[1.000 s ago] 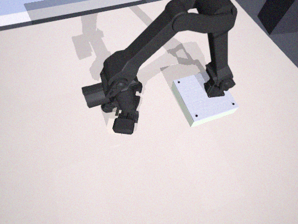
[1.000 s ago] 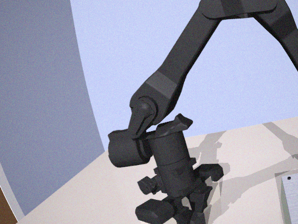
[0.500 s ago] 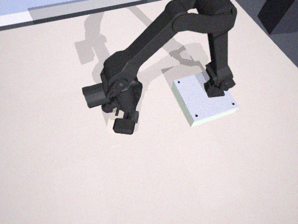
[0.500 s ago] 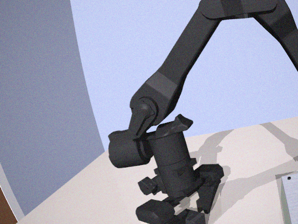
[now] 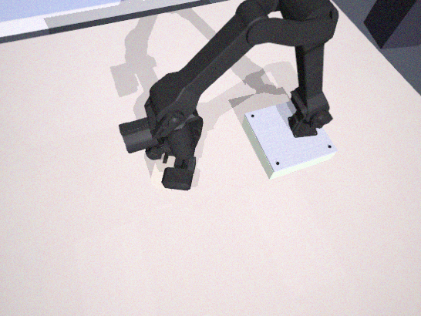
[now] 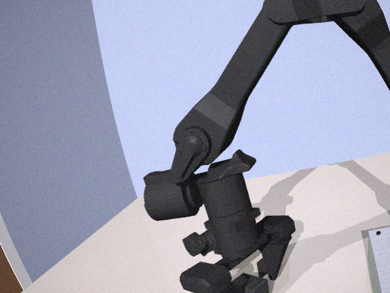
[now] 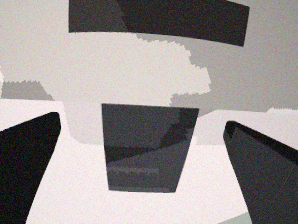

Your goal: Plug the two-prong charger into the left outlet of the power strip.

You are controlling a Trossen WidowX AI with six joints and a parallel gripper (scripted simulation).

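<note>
From left to right in the top view, the gripper [image 5: 175,163] [image 6: 243,264] [image 7: 143,125] is left of the tabletop [image 5: 193,250] [image 6: 89,261] centre, nearer the far edge than the near one; then a pale, green-sided base [image 5: 266,139] [image 6: 382,261] lies toward the right edge, with 3 dark holes in sight. The exterior view has just 1 hole, but adds a brown patch [image 6: 8,269] beyond the tabletop's left edge. The gripper is wide open, holding nothing. Only the wrist view shows a dark block [image 7: 145,165] between its 2 spread fingers and a dark band [image 7: 160,17] above; whether either is the charger or power strip, I cannot tell. Nor is any lettering readable.
</note>
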